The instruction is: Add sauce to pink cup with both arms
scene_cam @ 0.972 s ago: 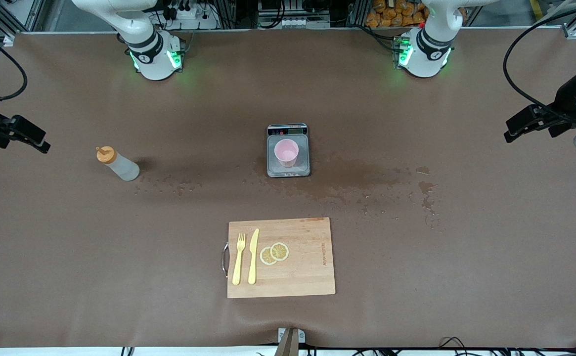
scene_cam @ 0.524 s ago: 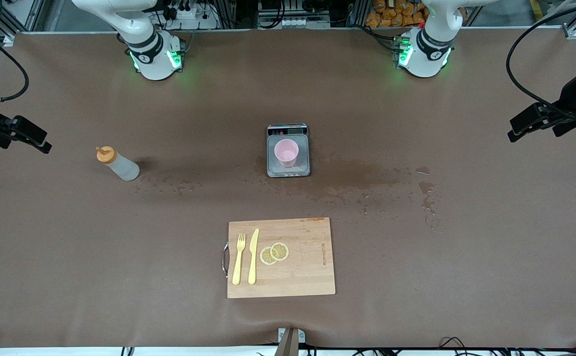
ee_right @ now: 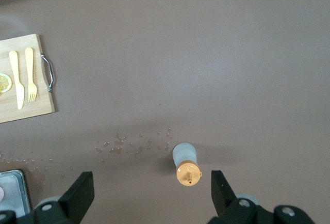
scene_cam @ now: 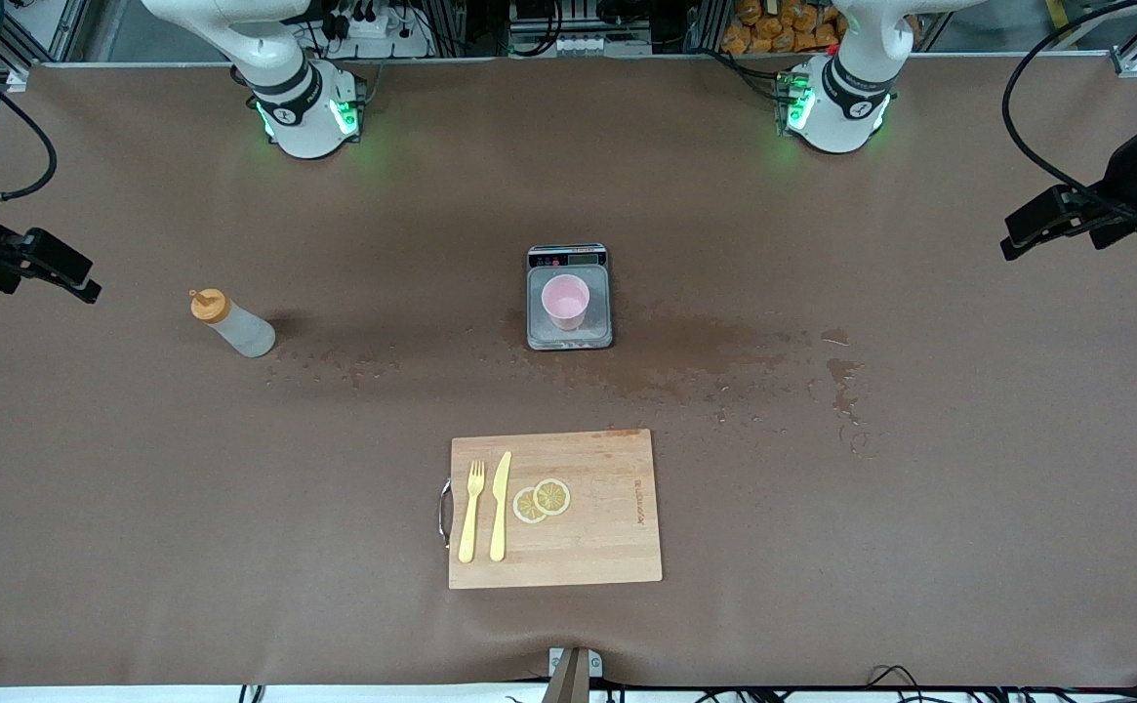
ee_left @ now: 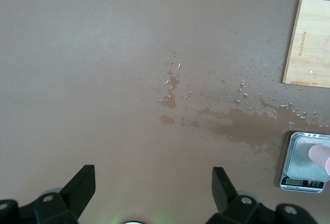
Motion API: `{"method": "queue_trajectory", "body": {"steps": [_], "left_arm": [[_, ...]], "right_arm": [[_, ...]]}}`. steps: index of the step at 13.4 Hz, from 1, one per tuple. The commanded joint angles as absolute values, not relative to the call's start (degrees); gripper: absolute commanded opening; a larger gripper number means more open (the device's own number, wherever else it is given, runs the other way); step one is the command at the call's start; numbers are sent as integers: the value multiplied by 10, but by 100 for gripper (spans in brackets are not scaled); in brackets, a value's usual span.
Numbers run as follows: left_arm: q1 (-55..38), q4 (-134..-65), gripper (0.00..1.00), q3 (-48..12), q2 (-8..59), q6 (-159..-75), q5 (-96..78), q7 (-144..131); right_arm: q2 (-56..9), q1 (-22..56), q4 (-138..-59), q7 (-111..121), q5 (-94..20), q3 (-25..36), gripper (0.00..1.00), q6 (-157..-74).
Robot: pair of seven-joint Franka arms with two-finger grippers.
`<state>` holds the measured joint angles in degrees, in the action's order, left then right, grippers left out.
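The sauce bottle (scene_cam: 232, 325), whitish with an orange nozzle cap, stands upright on the brown table toward the right arm's end. It also shows in the right wrist view (ee_right: 184, 163), between the fingers and well below them. The pink cup (scene_cam: 566, 301) stands upright on a small scale (scene_cam: 569, 334) at mid-table, and its edge shows in the left wrist view (ee_left: 320, 157). My right gripper (scene_cam: 53, 264) (ee_right: 149, 190) is open and empty, high over the right arm's end near the bottle. My left gripper (scene_cam: 1038, 223) (ee_left: 153, 182) is open and empty, high over the left arm's end.
A wooden cutting board (scene_cam: 555, 508) with a yellow fork (scene_cam: 471, 511), a yellow knife (scene_cam: 500, 506) and two lemon slices (scene_cam: 542, 500) lies nearer the front camera than the scale. Wet stains and droplets (scene_cam: 724, 351) spread between the scale and the left arm's end.
My left gripper has drifted slightly toward the robots' side at the table's end. The right gripper, bottle and cup have not moved.
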<state>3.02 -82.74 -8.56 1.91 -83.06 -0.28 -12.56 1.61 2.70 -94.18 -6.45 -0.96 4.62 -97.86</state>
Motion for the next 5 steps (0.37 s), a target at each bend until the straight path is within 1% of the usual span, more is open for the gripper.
{"method": "queue_trajectory", "body": {"steps": [1,5], "left_arm": [[29,-822,100,-85,13,-803,13,-122],[27,-822,100,-87,13,-796,33,-121]], "right_arm": [[29,40,-947,-66,19,51,100,-981],[29,43,-947,-67,25,51,100,-980]]}}
